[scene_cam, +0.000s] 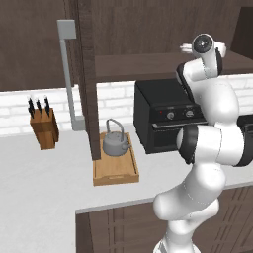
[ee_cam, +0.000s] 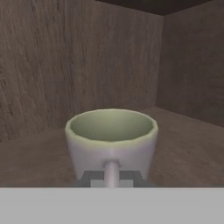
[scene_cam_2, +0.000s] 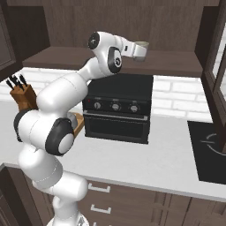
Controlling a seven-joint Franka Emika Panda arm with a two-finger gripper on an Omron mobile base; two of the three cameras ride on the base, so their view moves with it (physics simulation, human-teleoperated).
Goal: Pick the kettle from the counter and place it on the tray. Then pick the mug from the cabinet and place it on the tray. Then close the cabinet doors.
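Right at the fingertips, the gripper (ee_cam: 111,180) pinches the handle of one pale green mug (ee_cam: 111,140), upright on the cabinet (ee_cam: 52,65) shelf. Below on the counter (scene_cam: 44,188), one grey kettle (scene_cam: 115,142) sits on one wooden tray (scene_cam: 116,173). Behind stand one black oven (scene_cam_2: 118,108) and one knife block (scene_cam: 44,127).

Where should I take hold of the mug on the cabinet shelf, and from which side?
Grip the mug by its side handle, coming from the open front of the cabinet. It stands upright with the handle facing the hand, and the gripper is shut on that handle.
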